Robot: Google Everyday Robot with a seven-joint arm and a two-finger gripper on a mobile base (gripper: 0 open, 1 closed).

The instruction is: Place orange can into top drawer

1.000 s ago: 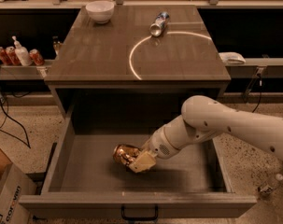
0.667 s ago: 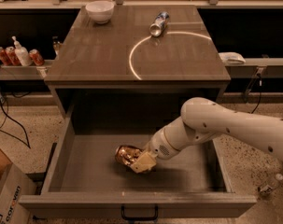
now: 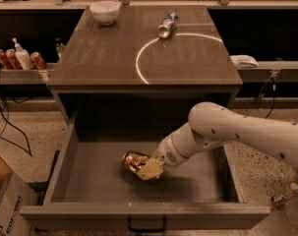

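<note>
The orange can (image 3: pixel 132 161) lies on its side on the floor of the open top drawer (image 3: pixel 89 191), near the middle. It is shiny golden-brown and crinkly. My gripper (image 3: pixel 144 168) reaches down into the drawer from the right on a white arm and is opening around the can's right end, its tan fingers (image 3: pixel 150 171) covering part of it. The drawer's front panel with its black handle (image 3: pixel 146 227) is at the bottom of the view.
On the cabinet top stand a white bowl (image 3: pixel 104 11) at the back left and a silver-and-blue can (image 3: pixel 166 25) lying on its side. Red cans (image 3: pixel 6 58) and a white bottle (image 3: pixel 23 56) sit on a left shelf. A cardboard box (image 3: pixel 3 210) is on the floor.
The can and gripper have shifted very slightly right inside the drawer; otherwise nothing has visibly changed.
</note>
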